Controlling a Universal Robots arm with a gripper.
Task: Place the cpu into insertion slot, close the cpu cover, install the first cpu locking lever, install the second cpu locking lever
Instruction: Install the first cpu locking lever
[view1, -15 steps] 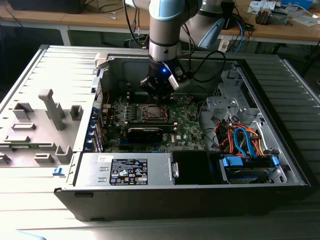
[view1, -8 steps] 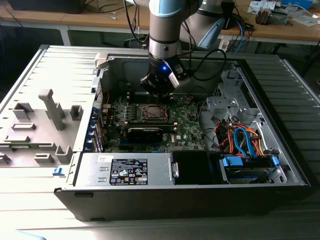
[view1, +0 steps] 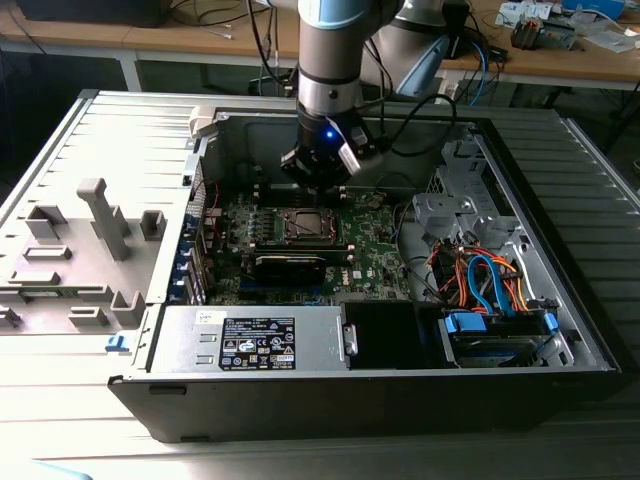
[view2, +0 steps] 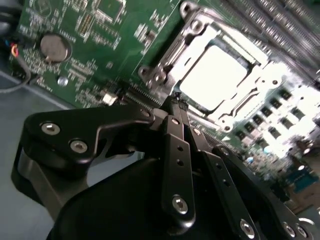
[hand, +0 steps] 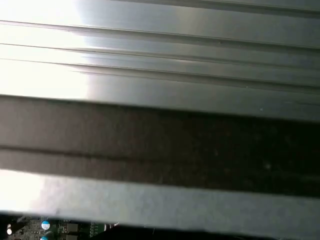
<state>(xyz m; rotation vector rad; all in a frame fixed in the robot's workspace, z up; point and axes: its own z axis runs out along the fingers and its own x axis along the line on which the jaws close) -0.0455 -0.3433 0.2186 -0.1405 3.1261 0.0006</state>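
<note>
In the second wrist view the cpu (view2: 215, 75) shows as a bright silver square lying flat in the socket. The cpu cover (view2: 167, 52) lies down around it as a silver frame. My gripper (view2: 175, 104) hangs just off one edge of that frame. Its black fingers (view2: 176, 150) are shut, and I see nothing between them. In the exterior view the gripper (view1: 318, 180) hovers just behind the insertion slot (view1: 288, 226) on the green board (view1: 375, 250), inside the open computer case. In the second wrist view I can make out a locking lever along the frame's left side.
A long black block (view1: 290, 266) lies in front of the slot. The power supply (view1: 270, 340) and a drive cage (view1: 500, 335) with orange and blue cables (view1: 480, 280) line the case's front. Grey fixtures (view1: 100, 220) stand at the exterior view's left. A coin battery (view2: 54, 46) sits on the board.
</note>
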